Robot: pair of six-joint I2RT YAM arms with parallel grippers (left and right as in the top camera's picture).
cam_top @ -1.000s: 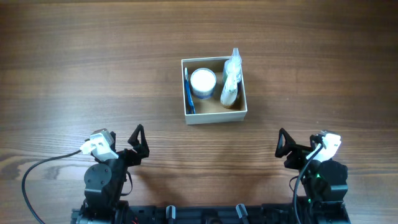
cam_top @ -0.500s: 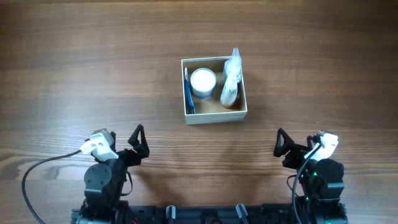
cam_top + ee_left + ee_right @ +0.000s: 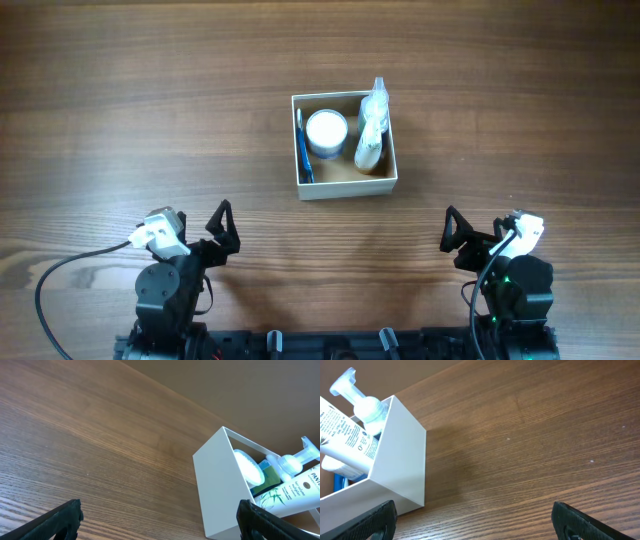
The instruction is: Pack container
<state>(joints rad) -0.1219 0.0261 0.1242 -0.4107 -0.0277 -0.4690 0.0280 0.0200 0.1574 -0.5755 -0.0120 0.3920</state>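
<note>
**Both grippers gaping over bare wood, packed container sitting beyond**

Nearest the robot's base, the left gripper (image 3: 227, 228) is hovering low over the table (image 3: 120, 100) with its jaws spread wide, gripping and touching nothing. In its wrist view its black fingers (image 3: 55, 522) are showing only at the two bottom corners. The right gripper (image 3: 450, 231) is likewise holding its jaws far apart and empty.

Farther out, well apart from both grippers and about midway between them, the container (image 3: 345, 187) is sitting square on the wood, with its white walls upright and its top open. Inside, a thin blue item (image 3: 303, 150) is lying along the left wall. A round white-lidded jar (image 3: 327, 132) is sitting beside it, and a white pump bottle (image 3: 370, 130) is leaning along the right side, its nozzle poking over the far rim.
</note>
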